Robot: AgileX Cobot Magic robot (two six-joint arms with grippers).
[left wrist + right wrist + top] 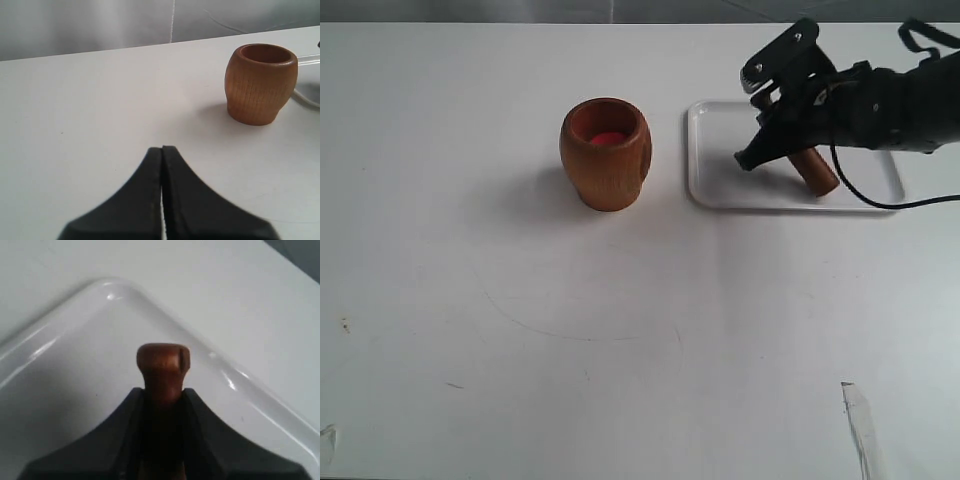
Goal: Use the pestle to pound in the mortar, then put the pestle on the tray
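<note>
The light brown wooden mortar (605, 152) stands upright on the table, reddish inside; the left wrist view shows it too, as mortar (261, 83). To its right lies the glossy white tray (710, 185). My right gripper (752, 158) is low over the tray and shut on the dark reddish pestle (815, 171), whose thick end rests toward the tray's right part. In the right wrist view the pestle's knob (162, 360) sticks out past the fingers (127, 415), above the tray (60, 360). My left gripper (162, 150) is shut and empty, apart from the mortar.
A black cable (880, 203) loops from the right arm across the tray's right edge. The white table (620, 350) carries faint scratches and a scuff near the front right (858, 420).
</note>
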